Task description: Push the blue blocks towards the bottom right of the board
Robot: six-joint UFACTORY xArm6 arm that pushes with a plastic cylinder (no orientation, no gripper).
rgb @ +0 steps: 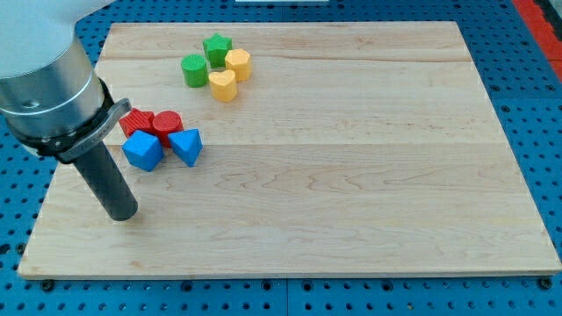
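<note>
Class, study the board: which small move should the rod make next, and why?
Probably slide my tip up and left, behind the blue cube. It sits below-left of both blue blocks, touching neither; the blue triangle adjoins the cube, and the goal lies lower right.

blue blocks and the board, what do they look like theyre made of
The blue cube and blue triangular block look like painted wood or moulded plastic; the flat, even, matte colour with no grain leaves it open. The board looks like pale unfinished or lightly sealed wood: lengthwise grain streaks and joined plank seams show. My tip, dark and matte, rests at the blue blocks' lower left, apart from them.
</note>
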